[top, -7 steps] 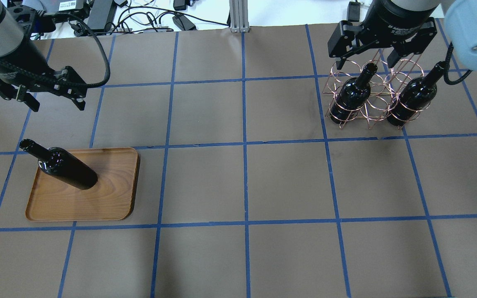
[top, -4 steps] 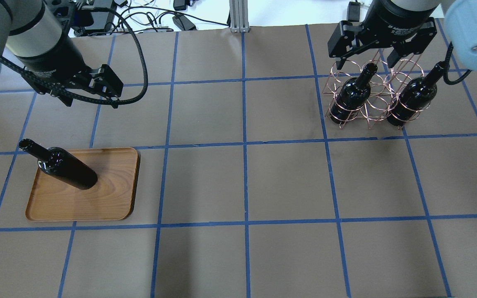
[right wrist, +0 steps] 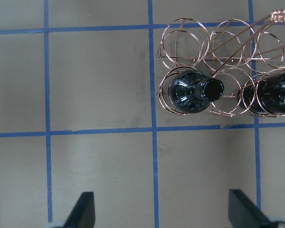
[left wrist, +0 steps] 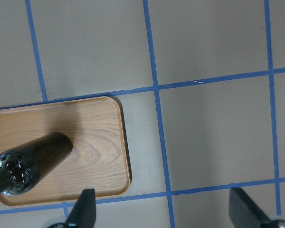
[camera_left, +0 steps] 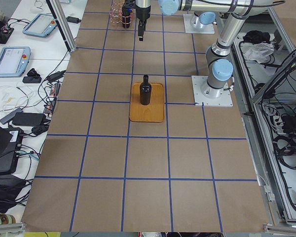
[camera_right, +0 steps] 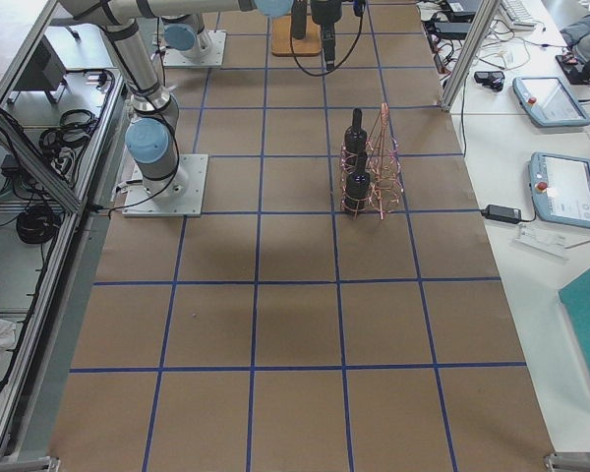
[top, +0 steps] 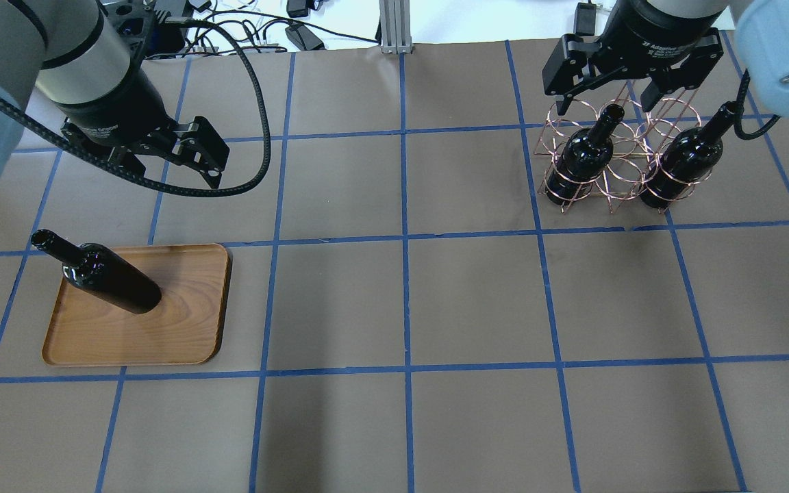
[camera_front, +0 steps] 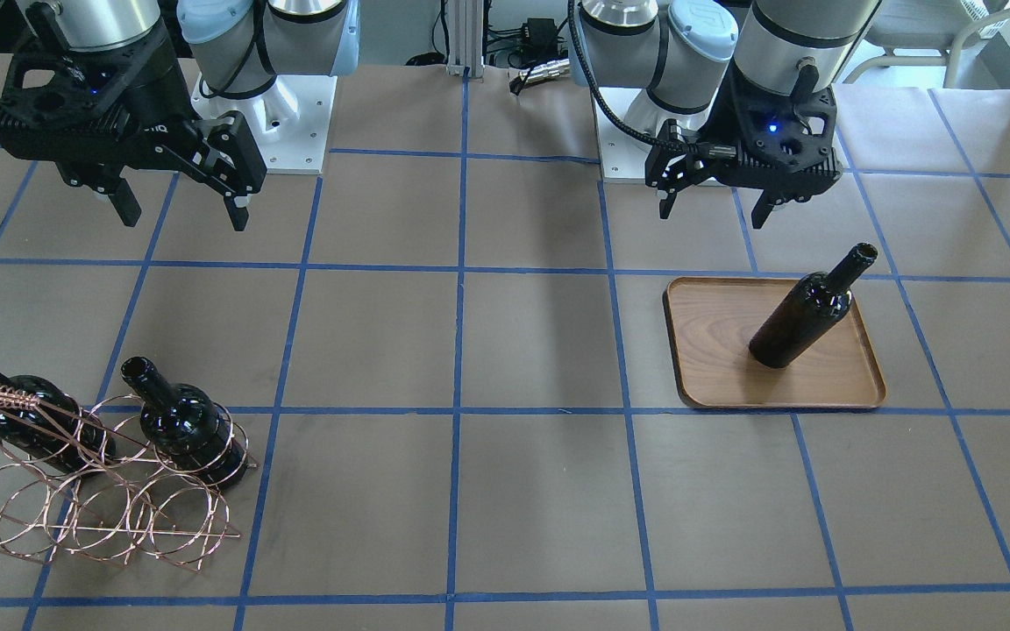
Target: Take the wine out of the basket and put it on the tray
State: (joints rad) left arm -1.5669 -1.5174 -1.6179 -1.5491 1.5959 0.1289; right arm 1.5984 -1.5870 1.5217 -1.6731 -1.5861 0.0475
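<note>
One wine bottle (top: 110,277) stands upright on the wooden tray (top: 182,329) at the near left; both also show in the front view, the bottle (camera_front: 799,315) on the tray (camera_front: 715,350). My left gripper (top: 168,168) is open and empty, raised beyond the tray. Its wrist view looks down on the tray (left wrist: 95,142) and the bottle (left wrist: 28,161). The copper wire basket (top: 624,147) at the far right holds two upright bottles (top: 583,157) (top: 685,161). My right gripper (top: 603,103) hangs open above the left one (right wrist: 192,92), apart from it.
Cables and power bricks (top: 230,27) and an aluminium post (top: 394,27) lie at the table's far edge. The arms' base plates (camera_front: 277,114) sit at the robot side. Blue tape lines grid the brown tabletop.
My left arm has swung to the right, from the table's left edge to beyond the tray's right half. The right arm, bottles, basket and tray have not moved.
</note>
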